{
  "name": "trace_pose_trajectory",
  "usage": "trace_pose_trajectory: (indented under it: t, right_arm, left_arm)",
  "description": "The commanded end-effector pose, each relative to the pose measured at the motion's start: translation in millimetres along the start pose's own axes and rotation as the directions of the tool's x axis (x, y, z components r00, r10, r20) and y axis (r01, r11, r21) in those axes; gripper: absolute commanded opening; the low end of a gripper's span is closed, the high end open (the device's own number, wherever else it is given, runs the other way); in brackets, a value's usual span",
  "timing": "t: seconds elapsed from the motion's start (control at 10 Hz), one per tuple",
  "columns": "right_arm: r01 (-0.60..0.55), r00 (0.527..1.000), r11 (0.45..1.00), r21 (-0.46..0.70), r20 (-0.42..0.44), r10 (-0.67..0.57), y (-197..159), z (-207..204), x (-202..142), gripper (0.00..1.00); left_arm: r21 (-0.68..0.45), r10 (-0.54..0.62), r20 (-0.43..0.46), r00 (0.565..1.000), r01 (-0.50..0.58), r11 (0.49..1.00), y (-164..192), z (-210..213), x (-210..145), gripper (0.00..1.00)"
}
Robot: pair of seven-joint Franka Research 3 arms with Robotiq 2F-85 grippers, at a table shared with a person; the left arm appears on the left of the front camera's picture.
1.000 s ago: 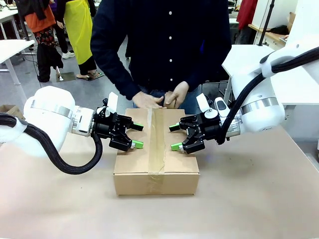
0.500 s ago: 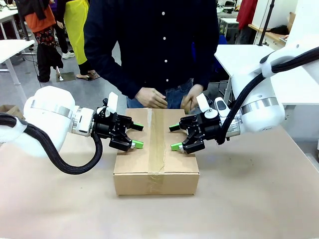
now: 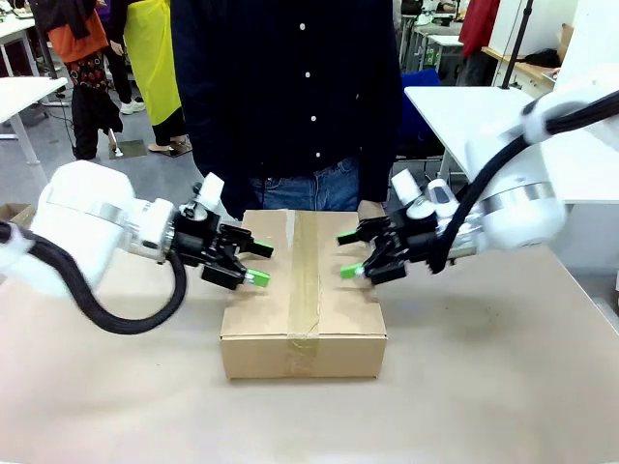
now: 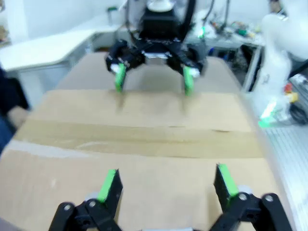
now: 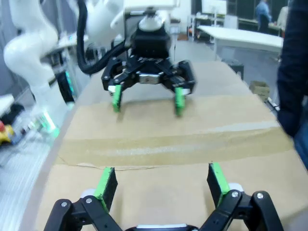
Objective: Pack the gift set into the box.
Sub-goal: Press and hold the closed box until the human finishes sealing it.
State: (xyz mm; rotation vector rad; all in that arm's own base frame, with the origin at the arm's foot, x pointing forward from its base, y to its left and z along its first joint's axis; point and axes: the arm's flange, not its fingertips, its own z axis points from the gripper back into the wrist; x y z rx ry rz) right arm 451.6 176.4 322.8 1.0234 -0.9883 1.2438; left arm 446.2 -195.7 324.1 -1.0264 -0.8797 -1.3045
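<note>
Facing each other across the box (image 3: 303, 290), the left gripper (image 3: 257, 263) and the right gripper (image 3: 347, 255) hang just above its top with fingers spread wide and nothing between them. The box stands at the middle of the table (image 3: 503, 387), close to the far edge where a person (image 3: 290, 97) stands just behind it. Its flaps are shut flat and a strip of tape (image 3: 304, 280) runs along the middle seam and down over the near side, so the carton reads as sealed. What it holds cannot be seen through the closed top; the gift set is presumably inside, though that is only a guess from the taped lid.

The two grippers sit one to each side of the tape line, likely so each could press on a flap while the seam was being closed. With the lid taped, the packing looks finished or very nearly so.
</note>
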Motion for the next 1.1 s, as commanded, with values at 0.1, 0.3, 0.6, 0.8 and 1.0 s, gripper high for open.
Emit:
trace_pose_trajectory:
  t: [0.1,0.3,0.6,0.8,1.0]
  right_arm:
    - [0.384,0.892,0.916,-0.114,0.3,-0.336,10.3,186.9,6.2,1.0]
    - [0.461,0.841,0.864,-0.202,0.409,-0.353,17.8,257.2,-45.8,1.0]
    - [0.425,0.873,0.889,-0.17,0.335,-0.353,27.1,249.6,-23.1,1.0]
    - [0.425,0.873,0.889,-0.17,0.335,-0.353,27.1,249.6,-23.1,1.0]
    - [0.425,0.873,0.889,-0.17,0.335,-0.353,27.1,249.6,-23.1,1.0]
  left_arm:
    - [-0.106,0.26,0.273,0.926,-0.239,0.965,-16.4,140.0,-1.3,1.0]
    - [-0.008,0.204,0.434,0.878,-0.222,0.975,-23.5,198.7,-44.9,1.0]
    - [-0.086,0.244,0.343,0.907,-0.228,0.97,-28.9,190.2,-21.8,1.0]
    - [-0.086,0.244,0.343,0.907,-0.228,0.97,-28.9,190.2,-21.8,1.0]
    - [-0.086,0.244,0.343,0.907,-0.228,0.97,-28.9,190.2,-21.8,1.0]
